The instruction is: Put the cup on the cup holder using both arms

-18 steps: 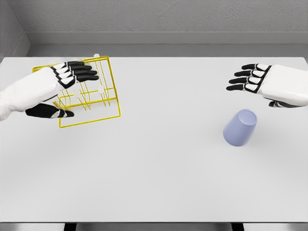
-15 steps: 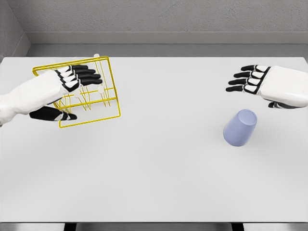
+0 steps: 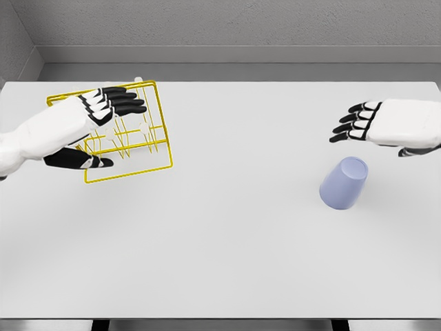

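Cup (image 3: 343,183) lies just below the empty, spread right hand (image 3: 375,124); left hand (image 3: 83,127), open, hovers over cup holder (image 3: 127,131).

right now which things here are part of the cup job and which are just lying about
Part of the job:
- lilac cup, upside down on the table's right side
- yellow wire cup holder, far left
- left hand, open over the holder
- right hand, open, beyond the cup

Just there:
- white table, nothing else on it

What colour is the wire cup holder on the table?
Yellow: the cup holder shows clearly in the head view, at the table's left.
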Controlling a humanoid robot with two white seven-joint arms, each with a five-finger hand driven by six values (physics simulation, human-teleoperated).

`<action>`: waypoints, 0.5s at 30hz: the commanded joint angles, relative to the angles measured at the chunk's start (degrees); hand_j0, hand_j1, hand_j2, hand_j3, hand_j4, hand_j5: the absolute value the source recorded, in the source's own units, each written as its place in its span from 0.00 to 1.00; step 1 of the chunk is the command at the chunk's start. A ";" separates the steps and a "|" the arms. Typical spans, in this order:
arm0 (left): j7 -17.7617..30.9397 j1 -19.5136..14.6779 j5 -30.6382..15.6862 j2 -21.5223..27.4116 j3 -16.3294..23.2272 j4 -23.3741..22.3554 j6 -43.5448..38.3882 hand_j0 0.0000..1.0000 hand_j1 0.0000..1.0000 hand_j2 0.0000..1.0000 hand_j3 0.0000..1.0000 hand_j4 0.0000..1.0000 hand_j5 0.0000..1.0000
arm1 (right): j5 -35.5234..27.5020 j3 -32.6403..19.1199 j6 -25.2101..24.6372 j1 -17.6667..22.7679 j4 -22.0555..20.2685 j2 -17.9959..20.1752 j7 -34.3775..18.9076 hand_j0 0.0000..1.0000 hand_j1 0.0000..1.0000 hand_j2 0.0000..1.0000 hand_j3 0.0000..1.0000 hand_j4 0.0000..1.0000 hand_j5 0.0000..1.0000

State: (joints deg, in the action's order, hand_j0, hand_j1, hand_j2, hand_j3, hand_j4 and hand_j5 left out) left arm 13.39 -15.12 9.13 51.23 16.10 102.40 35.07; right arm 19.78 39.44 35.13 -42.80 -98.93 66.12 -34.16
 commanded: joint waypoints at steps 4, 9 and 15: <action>-0.47 0.09 -2.44 -5.35 1.82 0.07 -0.07 1.00 1.00 1.00 1.00 1.00 1.00 | 1.22 2.31 -0.13 0.09 2.43 -3.01 -0.84 1.00 1.00 1.00 1.00 1.00 1.00; -0.47 0.09 -6.05 -8.95 10.70 0.60 -0.07 1.00 1.00 1.00 1.00 1.00 1.00 | 4.12 4.24 -0.13 0.26 3.66 -4.94 -0.84 1.00 1.00 1.00 1.00 1.00 1.00; -0.47 2.29 -6.22 -8.87 13.87 0.25 -0.07 1.00 1.00 1.00 1.00 1.00 1.00 | 5.62 5.65 -0.13 0.35 3.57 -4.94 -0.84 1.00 1.00 1.00 1.00 1.00 1.00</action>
State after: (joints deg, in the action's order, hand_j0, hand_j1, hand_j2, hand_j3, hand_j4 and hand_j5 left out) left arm 12.96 -12.31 3.56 42.43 28.98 102.82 35.08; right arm 25.12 44.79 35.14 -42.45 -95.36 61.19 -35.02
